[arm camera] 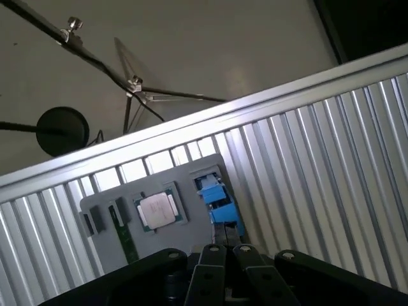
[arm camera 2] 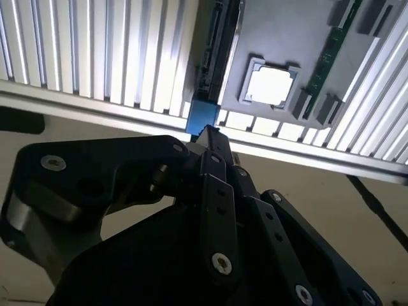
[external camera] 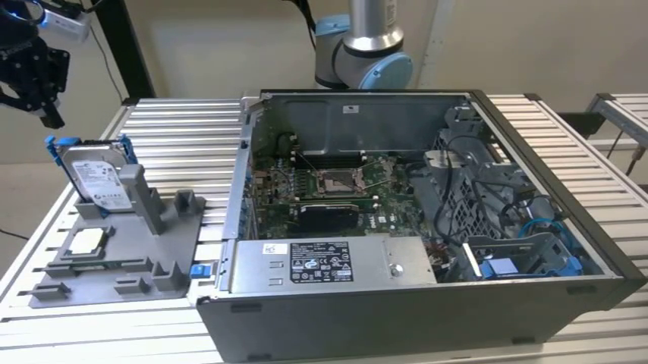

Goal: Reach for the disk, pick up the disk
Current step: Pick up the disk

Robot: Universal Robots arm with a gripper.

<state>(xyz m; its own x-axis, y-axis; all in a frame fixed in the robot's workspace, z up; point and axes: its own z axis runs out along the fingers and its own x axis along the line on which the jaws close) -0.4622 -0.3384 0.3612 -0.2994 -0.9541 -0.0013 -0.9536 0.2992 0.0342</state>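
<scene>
Reach stage, grasp not begun. My gripper (external camera: 51, 117) hangs in the air above the far end of the grey fixture tray (external camera: 152, 262), off toward the exterior view's left, and touches nothing. As far as I can judge from both wrist views, its fingers are pressed together and carry nothing (arm camera 2: 210, 132) (arm camera: 224, 245).

The disk (external camera: 96, 178) stands upright on its edge in a slot at that same far end of the tray, label side facing the exterior camera, with the prongs of its blue carrier bracket (external camera: 63, 144) rising past its top edge. Both wrist views look down onto this bracket, so my fingertips are roughly in line with the disk but well apart from it (arm camera 2: 203, 118) (arm camera: 220, 201).

Also on the tray:
- the processor chip (external camera: 86, 239), lying flat in its recess near the tray's middle (arm camera 2: 271, 86) (arm camera: 158, 210);
- a green memory module (arm camera 2: 325, 54), lying beyond the chip from the disk.

The open computer case (external camera: 426, 303) sits beside the tray on the slatted aluminium table (external camera: 182, 129).

Done: the approach to a point over the disk. Left: closing the gap and the whole pick-up; the disk sits seated in its slot.
</scene>
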